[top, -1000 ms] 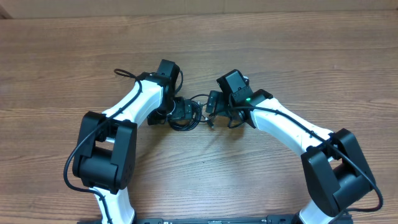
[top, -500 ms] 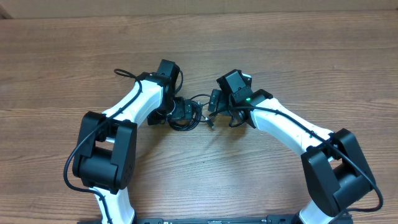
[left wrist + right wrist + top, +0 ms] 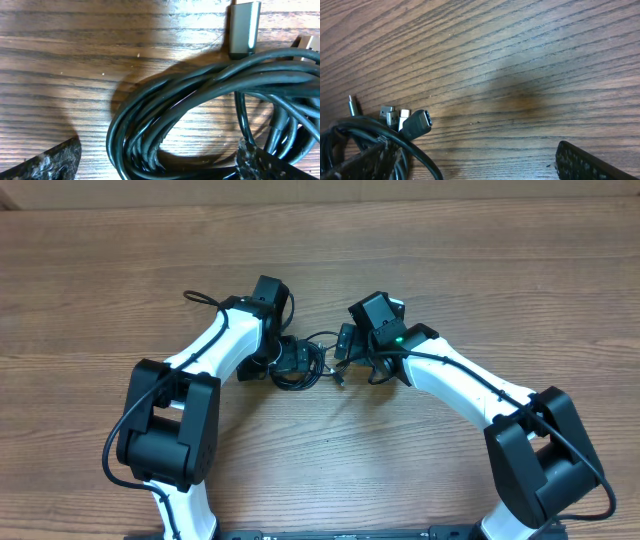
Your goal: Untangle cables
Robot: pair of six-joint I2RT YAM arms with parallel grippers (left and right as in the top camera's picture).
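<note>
Overhead shows one tangle of cables [image 3: 305, 372] between left pincer [image 3: 290, 362] and right pincer [image 3: 345, 350], both gaping wide, empty.

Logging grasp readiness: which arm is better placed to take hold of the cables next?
Left, probably. The coiled cables lie right inside the open left gripper. The open right gripper spans mostly bare table, with cable loops and plug ends by one finger.
</note>
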